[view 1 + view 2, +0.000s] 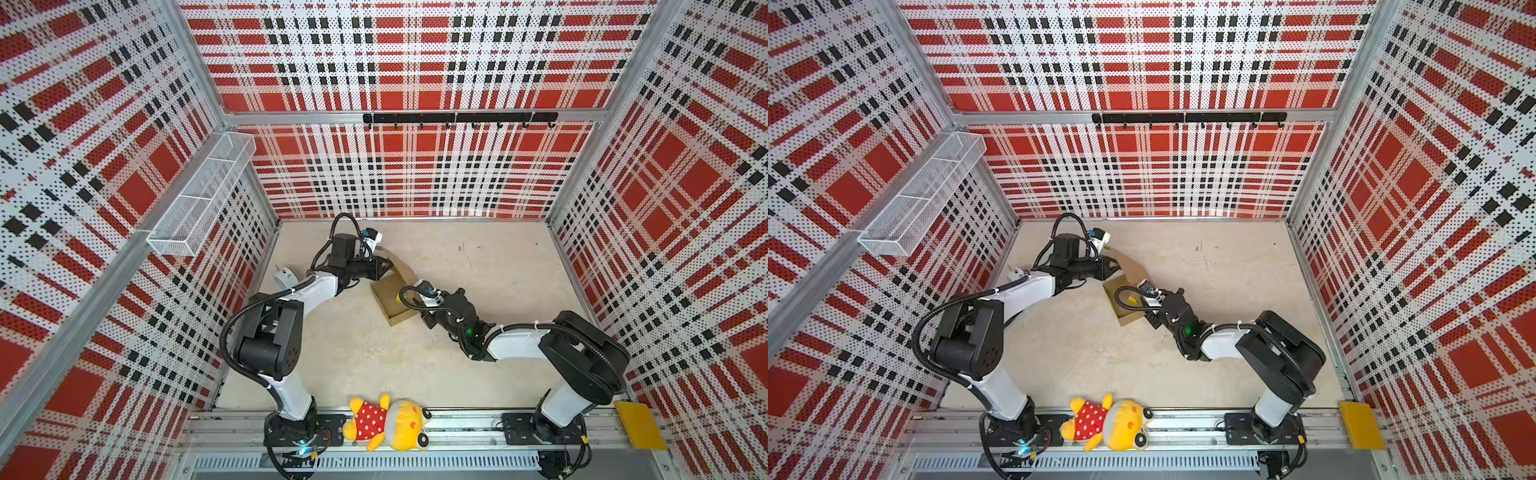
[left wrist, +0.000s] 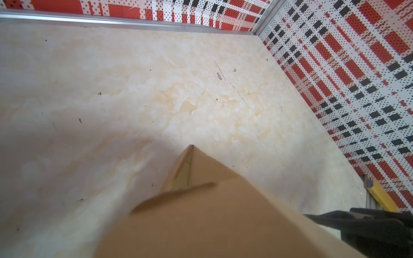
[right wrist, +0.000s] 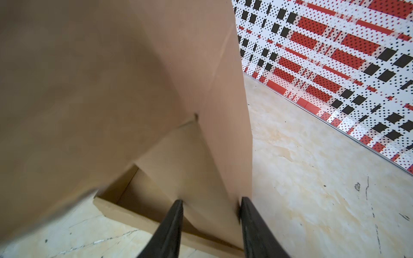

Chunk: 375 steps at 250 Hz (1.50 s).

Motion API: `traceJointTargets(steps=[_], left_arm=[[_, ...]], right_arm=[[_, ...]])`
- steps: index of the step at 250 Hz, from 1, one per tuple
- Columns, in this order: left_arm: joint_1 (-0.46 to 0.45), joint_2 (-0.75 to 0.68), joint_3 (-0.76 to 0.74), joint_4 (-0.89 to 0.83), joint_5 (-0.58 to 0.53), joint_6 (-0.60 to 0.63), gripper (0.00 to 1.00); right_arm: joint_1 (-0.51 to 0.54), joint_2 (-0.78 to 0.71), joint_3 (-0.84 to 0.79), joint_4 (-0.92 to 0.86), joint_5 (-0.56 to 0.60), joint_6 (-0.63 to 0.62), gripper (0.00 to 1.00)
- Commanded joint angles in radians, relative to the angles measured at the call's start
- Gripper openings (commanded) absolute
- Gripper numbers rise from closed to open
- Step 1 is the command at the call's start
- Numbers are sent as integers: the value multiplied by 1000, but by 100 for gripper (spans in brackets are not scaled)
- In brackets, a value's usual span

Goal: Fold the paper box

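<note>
brown paper box (image 1: 388, 303) wall btwn right gripper (image 3: 211, 200) tips, flap in left gripper (image 1: 388, 266)

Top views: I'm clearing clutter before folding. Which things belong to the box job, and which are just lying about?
Job: paper box; left hand, shut on its flap; right hand, over a box wall.
Lying about: plush toy, yellow plate, mesh basket, hook rail.

My left arm (image 1: 320, 286) reaches to the far side of the paper box (image 1: 390, 305). The left gripper (image 1: 386, 266) is level and pinched on the box's raised flap. My right arm (image 1: 515, 343) stretches low toward the box's right side, and the right gripper (image 3: 210, 201) has its jaws parted astride a wall.
</note>
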Motion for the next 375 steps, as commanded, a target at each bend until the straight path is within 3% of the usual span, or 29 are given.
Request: traceJointTargets(steps=[1,59,140,179,241,273,319,375], left_arm=[[4,-43,-38,0,0,10,17],[3,-89,-110,12,-47,24,36],[85,-200,-186,-40,-75,-16,60],[133,-301,-296,-69,-147,-30,75],[238,-401,-269,-258,5,-131,77],[238,-436,-234,-386,89,-132,74],[218,-453,-215,-390,199,-200,73],[144,-426,-192,-359,189,-197,74]], right_arm=[[15,21,28,2,10,-48,43],[29,59,60,-28,8,-76,43],[29,95,64,-13,12,-92,43],[29,87,66,-23,12,-83,43],[32,77,61,-42,13,-86,43],[32,73,55,-32,13,-95,43],[35,57,47,-41,35,-87,43],[39,45,49,-59,39,-94,45]])
